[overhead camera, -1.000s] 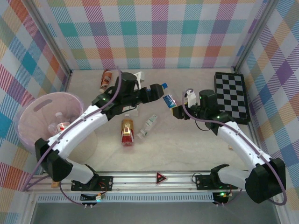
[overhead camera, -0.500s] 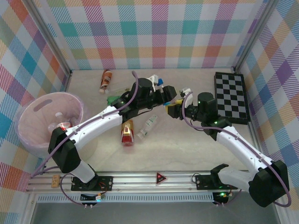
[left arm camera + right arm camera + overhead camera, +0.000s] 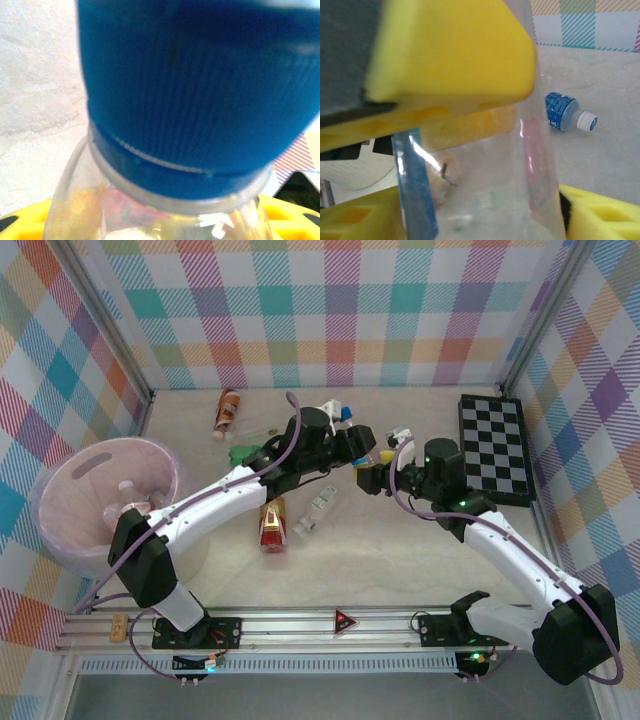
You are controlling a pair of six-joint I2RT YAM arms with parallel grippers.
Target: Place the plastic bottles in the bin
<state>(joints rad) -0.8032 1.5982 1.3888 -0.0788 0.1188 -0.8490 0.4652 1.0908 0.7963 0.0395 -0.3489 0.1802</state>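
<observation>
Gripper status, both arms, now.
Left gripper: closed on the blue-capped bottle.
Right gripper: around the same bottle; open or gripping cannot be told.

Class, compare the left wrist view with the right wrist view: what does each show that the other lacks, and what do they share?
Left wrist: a blue cap and the neck ring under it, close up. Right wrist: a second bottle with a blue label and white cap, lying on its side farther off. Both: the same clear bottle, with yellow finger pads on either side.
</observation>
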